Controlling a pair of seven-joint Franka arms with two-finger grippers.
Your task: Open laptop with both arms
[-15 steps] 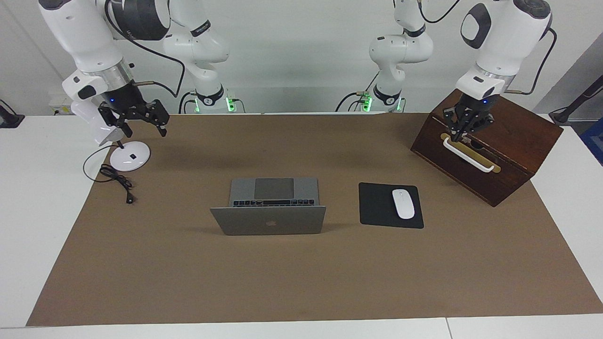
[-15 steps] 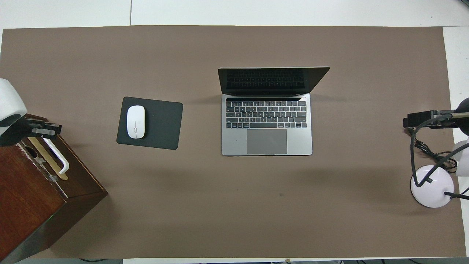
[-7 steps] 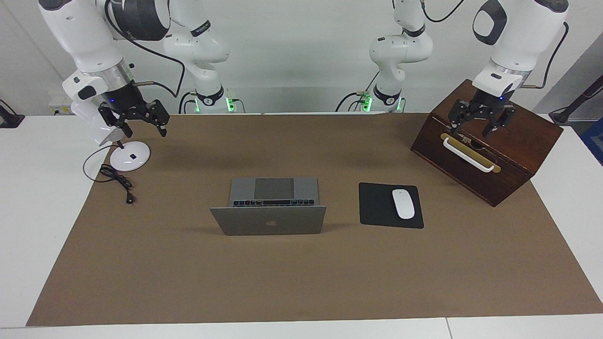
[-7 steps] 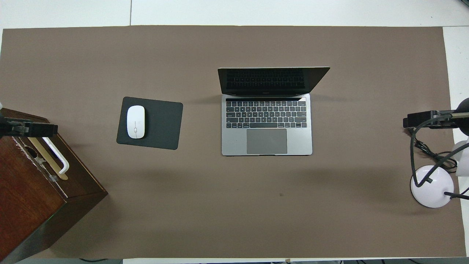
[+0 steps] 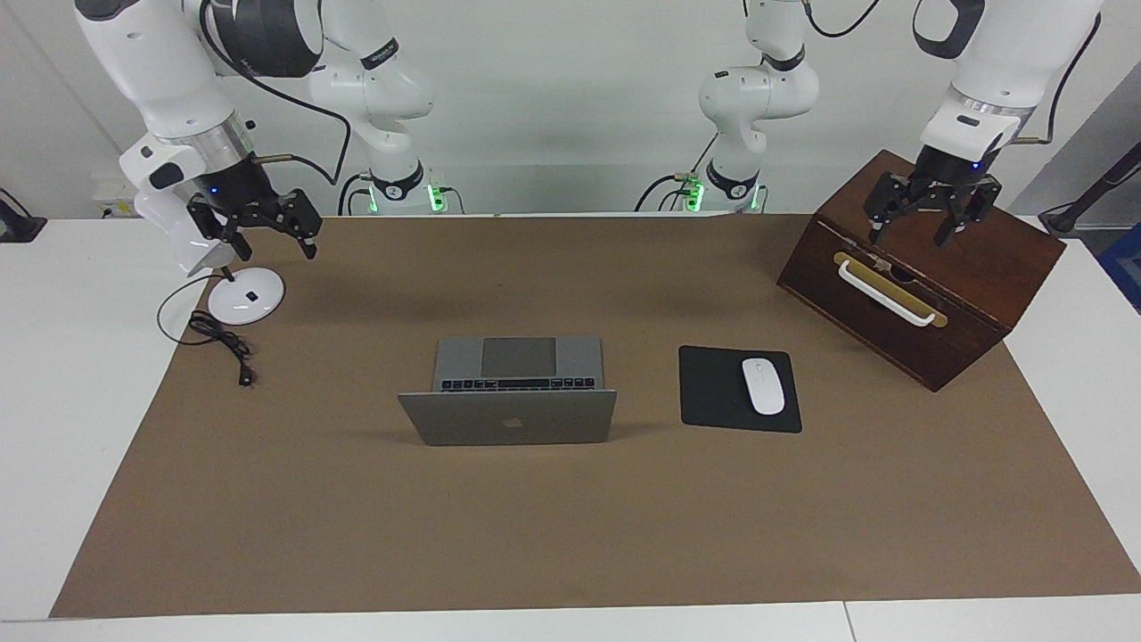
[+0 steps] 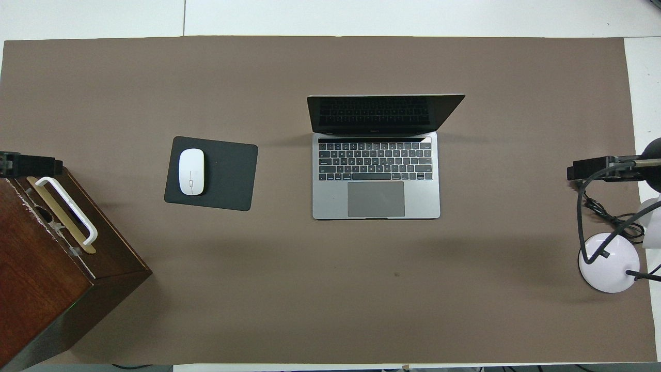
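The silver-grey laptop (image 5: 508, 417) stands open in the middle of the brown mat, its lid with the dark logo raised and its keyboard and trackpad showing in the overhead view (image 6: 376, 175). My left gripper (image 5: 911, 234) is open and empty in the air over the wooden box, far from the laptop; only part of it shows in the overhead view (image 6: 31, 165). My right gripper (image 5: 267, 242) is open and empty over the lamp base at the right arm's end of the table, and also shows in the overhead view (image 6: 594, 169).
A dark wooden box (image 5: 972, 294) with a white handle (image 5: 887, 292) sits at the left arm's end. A black mouse pad (image 5: 713, 388) with a white mouse (image 5: 763, 385) lies beside the laptop. A white lamp base (image 5: 245, 296) and black cable (image 5: 218, 337) lie at the right arm's end.
My left gripper has risen from the box's handle to over the box's top, and its fingers have spread open. The right gripper and the laptop have not moved.
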